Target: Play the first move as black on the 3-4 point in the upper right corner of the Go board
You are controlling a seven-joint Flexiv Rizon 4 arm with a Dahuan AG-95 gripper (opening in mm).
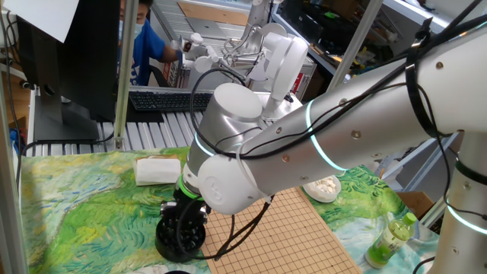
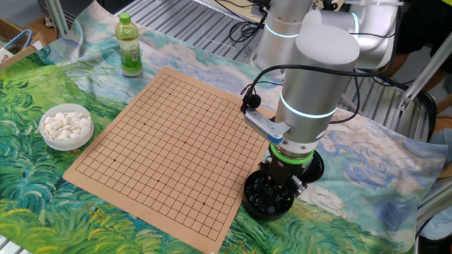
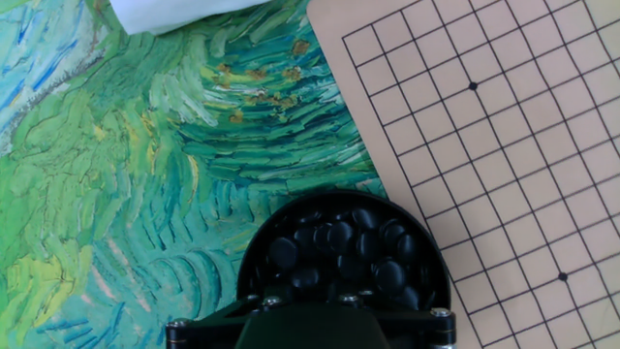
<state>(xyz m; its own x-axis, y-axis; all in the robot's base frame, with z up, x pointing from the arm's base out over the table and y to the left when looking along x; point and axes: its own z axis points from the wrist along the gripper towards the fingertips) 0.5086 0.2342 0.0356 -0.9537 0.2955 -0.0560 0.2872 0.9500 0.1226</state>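
Left of our wooden gridded Go board (image 2: 169, 148), still bare of stones, we lower the two-finger claw (image 2: 277, 189) into the round black bowl of glossy black stones (image 2: 267, 200); its grip is hidden, nothing played.

I'm working in a robotics lab: aluminium framing posts (image 1: 122, 84) surround the tabletop (image 2: 42, 212), a monitor (image 1: 65, 57) and keyboard (image 1: 163, 99) sit at the far side, a colleague in blue (image 1: 141, 46) beyond, cluttered shelves (image 1: 335, 30) behind.
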